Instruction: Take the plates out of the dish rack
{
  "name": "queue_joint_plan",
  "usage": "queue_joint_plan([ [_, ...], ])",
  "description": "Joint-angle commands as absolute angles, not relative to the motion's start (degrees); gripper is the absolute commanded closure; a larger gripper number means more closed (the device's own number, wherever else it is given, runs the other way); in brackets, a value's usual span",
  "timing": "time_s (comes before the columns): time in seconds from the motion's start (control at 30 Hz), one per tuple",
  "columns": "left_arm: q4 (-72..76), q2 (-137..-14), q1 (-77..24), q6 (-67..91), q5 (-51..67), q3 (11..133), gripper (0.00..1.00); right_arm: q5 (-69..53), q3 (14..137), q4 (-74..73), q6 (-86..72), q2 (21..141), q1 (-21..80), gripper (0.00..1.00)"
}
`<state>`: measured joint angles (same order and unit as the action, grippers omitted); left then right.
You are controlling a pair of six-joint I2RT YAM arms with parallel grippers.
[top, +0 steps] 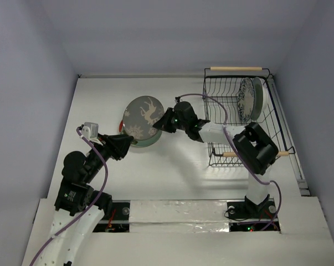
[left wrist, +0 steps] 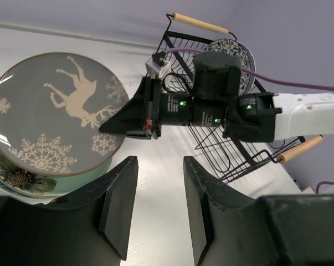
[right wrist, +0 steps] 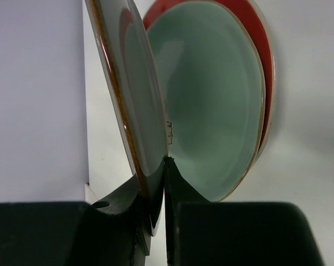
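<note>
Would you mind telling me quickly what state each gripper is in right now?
Left gripper: open, holding nothing.
Right gripper: shut on the rim of the grey deer plate.

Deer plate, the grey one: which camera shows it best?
Left wrist: the deer plate faces it, motif clear. The top view shows it small; the right wrist sees it nearly edge-on, pinched in the right gripper.

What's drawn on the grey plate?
The grey plate has a pale deer and snowflakes; best in left wrist view.
</note>
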<state>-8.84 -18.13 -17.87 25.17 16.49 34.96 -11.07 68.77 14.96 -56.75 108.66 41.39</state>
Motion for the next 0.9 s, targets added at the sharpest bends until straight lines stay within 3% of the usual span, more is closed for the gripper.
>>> queue_joint_plan([
  [0.0, -6.06, -17.58, -17.49, 24.96, 16.88, 35.33, 0.64, -11.78, 71.19, 30.67, -61.52, 108.36, 42.8, 0.95],
  [0.33, -5.98, -17.49, -17.49, 24.96, 16.88, 35.25, 0.64, -13.44, 67.59, 33.57, -64.42, 111.27, 43.95, 0.85],
  [0.63, -5.98, -17.58, -17.49, 25.05, 16.96, 35.16, 0.64, -14.94, 65.57, 33.49, -64.69, 111.88, 45.0, 0.65],
  [0.73, -5.98, -17.49, -17.49, 25.05, 16.88, 35.24, 0.64, -15.03, 64.51, 32.44, -64.08, 111.45, 45.0, 0.52],
  [0.77, -5.89, -17.49, -17.49, 24.96, 16.79, 35.24, 0.64, -15.29, 64.34, 31.47, -63.81, 111.27, 45.0, 0.43],
  [0.87, -5.98, -17.49, -17.49, 24.96, 16.88, 35.24, 0.64, -14.95, 65.56, 24.56, -60.3, 110.05, 45.61, 0.28],
])
